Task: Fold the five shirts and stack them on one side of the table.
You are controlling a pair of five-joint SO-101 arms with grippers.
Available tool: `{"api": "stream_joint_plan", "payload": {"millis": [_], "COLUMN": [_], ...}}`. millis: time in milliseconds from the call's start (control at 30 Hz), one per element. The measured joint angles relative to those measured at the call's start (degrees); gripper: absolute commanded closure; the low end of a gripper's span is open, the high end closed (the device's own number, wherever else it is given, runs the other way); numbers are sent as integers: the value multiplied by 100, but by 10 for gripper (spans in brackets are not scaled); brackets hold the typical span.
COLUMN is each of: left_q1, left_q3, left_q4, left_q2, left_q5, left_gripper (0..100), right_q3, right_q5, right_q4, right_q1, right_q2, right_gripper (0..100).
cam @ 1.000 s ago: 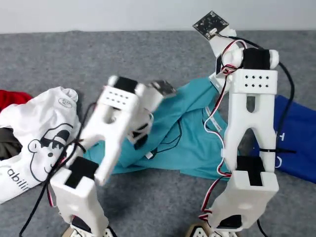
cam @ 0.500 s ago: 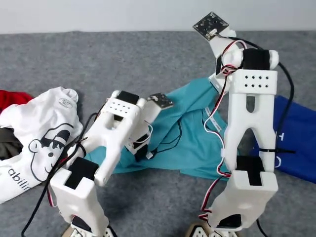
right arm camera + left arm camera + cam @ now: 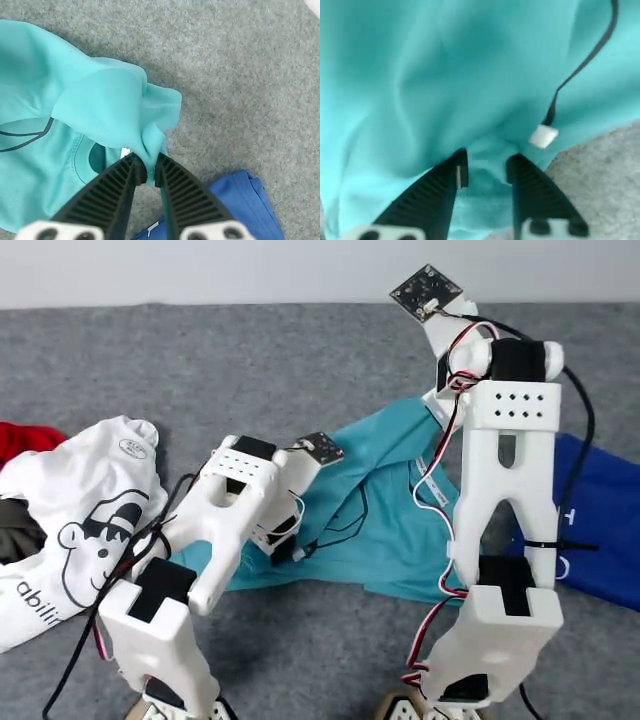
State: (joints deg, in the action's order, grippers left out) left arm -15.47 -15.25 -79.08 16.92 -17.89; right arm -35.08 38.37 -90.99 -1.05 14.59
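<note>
- The right hand (image 3: pixel 149 172) is clamped on a bunched corner of the teal shirt (image 3: pixel 380 530), probably to keep it taut for folding
- The left hand (image 3: pixel 486 167), jaws apart, straddles the shirt's near hem on the grey worktop (image 3: pixel 250 360), seemingly ready to grip

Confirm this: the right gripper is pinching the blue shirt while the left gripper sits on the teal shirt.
Wrong on one point: the right gripper pinches the teal shirt, not the blue shirt lying beside it, as the right wrist view shows. The left gripper does sit on the teal shirt.
</note>
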Motion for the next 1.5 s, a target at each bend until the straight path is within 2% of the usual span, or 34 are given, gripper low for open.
{"api": "stream_joint_plan", "payload": {"millis": [167,533,767,1067,1367,1500], "left_q1": [62,62,-18,-123,-105,79], "left_q3": [0,0,264,624,642,352], "left_q4": [0,-26,-624,-1512,-1609,-1407], "left_q2": [-9,-18,-18,-18,-35,-35], "left_q5": [0,0,-79,-396,-431,-501], "left_gripper": [991,991,870,870,870,869], "right_q3": [0,0,0,0,0,0], "right_q5": [0,-18,-18,-18,-18,-18], "right_q4": [-158,-176,-176,-176,-176,-176], "right_q1": [0,0,0,0,0,0], "right_q2": [0,0,0,0,0,0], "right_gripper": [989,989,989,989,989,989]}}
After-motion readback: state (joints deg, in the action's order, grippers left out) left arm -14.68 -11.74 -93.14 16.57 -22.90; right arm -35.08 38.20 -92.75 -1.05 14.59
